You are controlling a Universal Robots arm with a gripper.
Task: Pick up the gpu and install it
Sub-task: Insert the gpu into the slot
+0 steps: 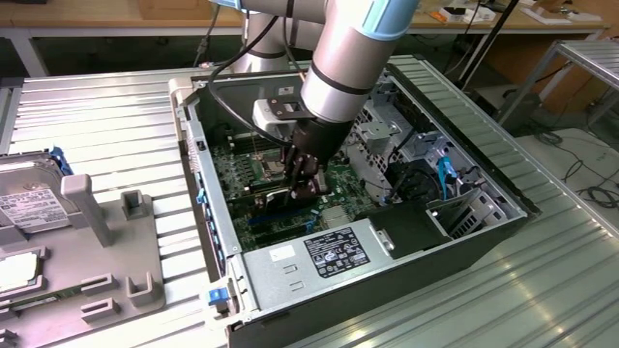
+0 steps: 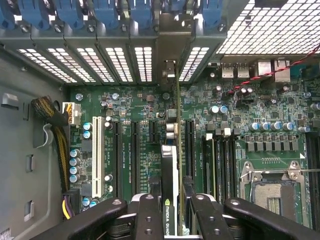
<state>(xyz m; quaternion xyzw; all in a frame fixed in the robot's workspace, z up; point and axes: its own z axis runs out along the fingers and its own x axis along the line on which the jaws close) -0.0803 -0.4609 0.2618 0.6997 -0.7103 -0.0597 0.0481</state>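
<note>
Closest to the wrist camera, the gripper [image 2: 172, 212] has its black fingers [image 2: 145, 215] pressed in on the gpu [image 2: 170, 175], a thin card seen edge-on with a pale label strip carrying green lettering. The card stands upright between the fingers and runs away from the camera over the green motherboard [image 2: 240, 115], lined up with the long black expansion slots [image 2: 135, 155] there; whether its edge is seated in a slot cannot be told. Its metal end bracket [image 2: 170, 75] reaches the rear wall of the case, next to the perforated slot covers [image 2: 120, 62] and their blue clips [image 2: 107, 10]. Beside the slots lie an open CPU socket [image 2: 272, 187], a white slot [image 2: 96, 155] and a bundle of yellow and black cables [image 2: 57, 125].

In the exterior view, the arm [image 1: 353, 51] reaches down into the open computer case [image 1: 483, 239], which lies on its side on a ribbed metal table [image 1: 106, 138], with the gripper [image 1: 307, 185] low over the board. The power supply [image 1: 320, 257] sits in the case's near corner. Off to the exterior view's left, a grey fixture tray [image 1: 116, 246] holds a hard drive [image 1: 29, 196].
</note>
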